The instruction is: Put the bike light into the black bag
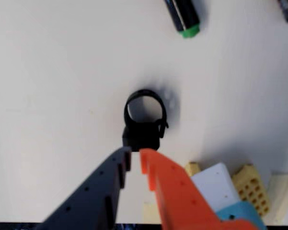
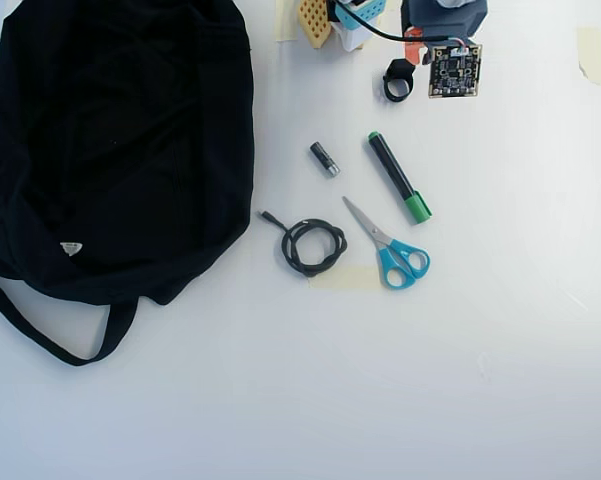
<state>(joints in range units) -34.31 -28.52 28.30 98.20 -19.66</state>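
Looking down the wrist view: end effector (image 1: 134, 158) entering from the near edge, one dark finger on the left, one orange finger on the right, tips drawn almost together with only a thin slit between, pinching nothing. Lying just beyond those tips, the bike light (image 1: 143, 122), a small black block with its ring-shaped strap loop pointing away toward the far side. Long axis running straight out from the tips, near to far, block end closest. Appears to touch or nearly touch the tips; hard to tell which. Resting flat on the pale surface (image 1: 48, 96), not lifted.

Seen from overhead: bike light (image 2: 398, 80) at the far edge of the scene, right of centre, tucked beside the end effector (image 2: 408, 66). Sprawled across the left side, the black bag (image 2: 120, 140), well apart from the light. Scattered between them: a green-capped marker (image 2: 399, 178), a small black cylinder (image 2: 325, 159), scissors (image 2: 388, 243) and a coiled black cable (image 2: 310, 245).

Judged likely next: spreading the fingers, then advancing a little to straddle the block before closing.
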